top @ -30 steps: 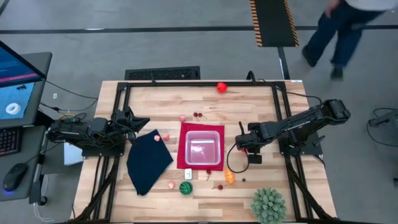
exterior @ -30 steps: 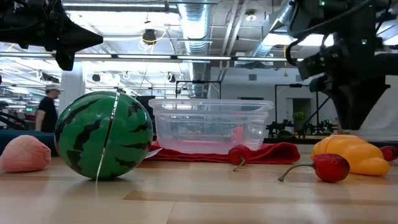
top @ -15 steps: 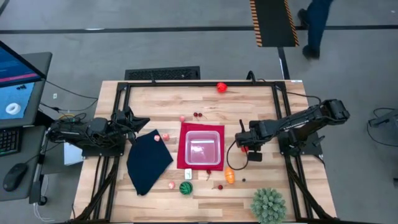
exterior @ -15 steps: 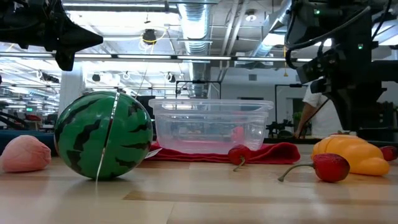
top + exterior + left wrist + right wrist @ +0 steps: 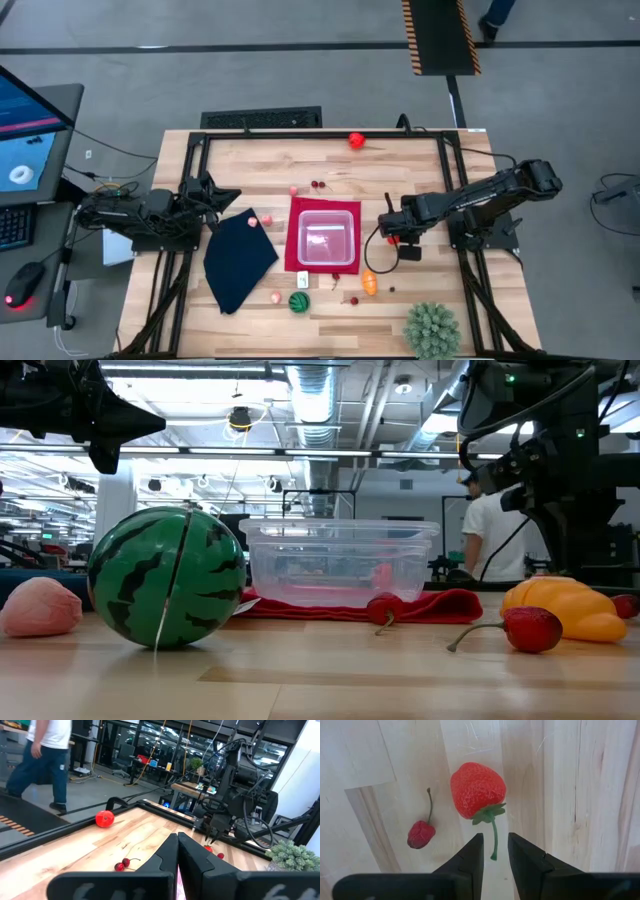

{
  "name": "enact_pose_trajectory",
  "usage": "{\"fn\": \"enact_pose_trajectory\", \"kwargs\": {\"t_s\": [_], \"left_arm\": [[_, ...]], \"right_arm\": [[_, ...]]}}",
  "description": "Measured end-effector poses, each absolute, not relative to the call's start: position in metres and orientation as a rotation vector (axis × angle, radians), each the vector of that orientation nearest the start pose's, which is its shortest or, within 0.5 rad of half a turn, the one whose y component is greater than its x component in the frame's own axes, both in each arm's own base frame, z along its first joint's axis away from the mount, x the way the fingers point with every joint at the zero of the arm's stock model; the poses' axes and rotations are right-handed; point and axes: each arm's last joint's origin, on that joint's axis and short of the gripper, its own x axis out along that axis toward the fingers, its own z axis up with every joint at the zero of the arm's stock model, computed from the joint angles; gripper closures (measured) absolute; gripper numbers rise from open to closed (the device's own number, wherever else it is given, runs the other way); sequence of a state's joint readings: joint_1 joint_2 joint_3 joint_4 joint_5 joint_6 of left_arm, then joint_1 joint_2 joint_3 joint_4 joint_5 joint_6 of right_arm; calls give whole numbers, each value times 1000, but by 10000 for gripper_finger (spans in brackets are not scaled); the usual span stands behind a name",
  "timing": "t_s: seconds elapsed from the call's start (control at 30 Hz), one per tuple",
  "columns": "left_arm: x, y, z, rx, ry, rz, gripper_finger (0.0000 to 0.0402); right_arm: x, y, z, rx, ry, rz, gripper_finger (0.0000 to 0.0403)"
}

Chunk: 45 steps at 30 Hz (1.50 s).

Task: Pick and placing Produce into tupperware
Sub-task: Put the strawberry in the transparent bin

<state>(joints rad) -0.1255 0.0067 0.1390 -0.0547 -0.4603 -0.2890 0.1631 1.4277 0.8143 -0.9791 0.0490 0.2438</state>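
Note:
The clear tupperware [image 5: 325, 240] stands on a red mat [image 5: 294, 262] at mid-table; it also shows in the low view [image 5: 340, 560]. My right gripper [image 5: 494, 851] points down over a red strawberry [image 5: 477, 790] just right of the mat. Its fingers are narrowly open on either side of the strawberry's green stem [image 5: 494, 837] and touch nothing. A dark cherry [image 5: 421, 834] lies beside the strawberry. A green striped ball [image 5: 165, 578], an orange piece [image 5: 565, 608] and a cherry [image 5: 530, 628] lie near the front edge. My left gripper [image 5: 177, 851] is shut and empty at the table's left.
A dark navy cloth [image 5: 238, 258] lies left of the mat. A spiky green plant ball [image 5: 432, 330] sits at the front right. A red fruit [image 5: 356, 140] lies near the far edge, with cherries [image 5: 318, 184] and pink pieces [image 5: 260, 220] closer in. A person walks beyond the far edge.
A person has walked across the floor beyond the table's far edge. Nothing on the table has moved.

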Motion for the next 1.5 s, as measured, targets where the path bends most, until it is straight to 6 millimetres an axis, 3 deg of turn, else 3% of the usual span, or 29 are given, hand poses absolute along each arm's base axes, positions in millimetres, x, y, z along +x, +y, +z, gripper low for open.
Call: {"fn": "enact_pose_trajectory", "kwargs": {"t_s": [1.2, 1.5], "left_arm": [[85, 2, 204, -303, -121, 321, 401], [85, 2, 204, -303, -122, 322, 401]], "right_arm": [[212, 34, 176, 87, 1584, -129, 293], [203, 33, 163, 100, 1626, -130, 332]]}}
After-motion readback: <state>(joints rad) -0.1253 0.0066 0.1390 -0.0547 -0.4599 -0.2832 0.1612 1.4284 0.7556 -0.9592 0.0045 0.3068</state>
